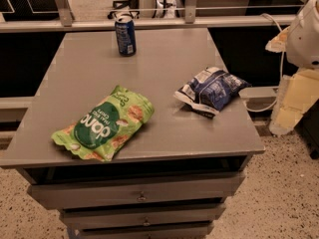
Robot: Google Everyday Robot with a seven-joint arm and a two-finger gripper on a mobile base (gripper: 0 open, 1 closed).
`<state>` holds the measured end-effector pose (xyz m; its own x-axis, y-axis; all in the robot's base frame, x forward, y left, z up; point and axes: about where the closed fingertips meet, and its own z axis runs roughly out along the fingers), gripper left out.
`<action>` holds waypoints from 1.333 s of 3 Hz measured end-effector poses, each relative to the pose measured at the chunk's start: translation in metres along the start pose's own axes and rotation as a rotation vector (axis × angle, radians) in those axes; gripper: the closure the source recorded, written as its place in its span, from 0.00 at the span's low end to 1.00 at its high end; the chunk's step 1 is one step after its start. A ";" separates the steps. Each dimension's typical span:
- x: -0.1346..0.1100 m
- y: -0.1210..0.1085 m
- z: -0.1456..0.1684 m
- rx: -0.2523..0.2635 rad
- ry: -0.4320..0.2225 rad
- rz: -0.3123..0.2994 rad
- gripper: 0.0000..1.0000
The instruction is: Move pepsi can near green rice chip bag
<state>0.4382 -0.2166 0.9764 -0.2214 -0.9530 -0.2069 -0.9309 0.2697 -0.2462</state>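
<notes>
The pepsi can (pixel 125 35) stands upright at the far edge of the grey table (pixel 164 59), left of centre. The green rice chip bag (pixel 104 123) lies flat near the front left of the table, well apart from the can. My gripper (pixel 291 101) shows as pale blocky parts under the white arm housing (pixel 305 31) at the right edge of the view. It is off the table's right side, far from both the can and the bag, and holds nothing that I can see.
A dark blue and white snack bag (pixel 212 90) lies near the table's right edge. Drawers (pixel 142 195) run below the table front. A rail (pixel 149 23) and chair legs stand behind the table. Speckled floor lies at right.
</notes>
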 end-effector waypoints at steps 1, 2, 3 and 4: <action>0.000 0.000 0.000 0.000 0.000 0.000 0.00; -0.002 -0.002 -0.002 0.012 -0.028 0.002 0.00; -0.007 -0.021 -0.002 0.033 -0.135 0.060 0.00; -0.020 -0.055 0.009 0.040 -0.356 0.148 0.00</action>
<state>0.4963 -0.2115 0.9859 -0.2310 -0.7977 -0.5571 -0.8831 0.4123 -0.2241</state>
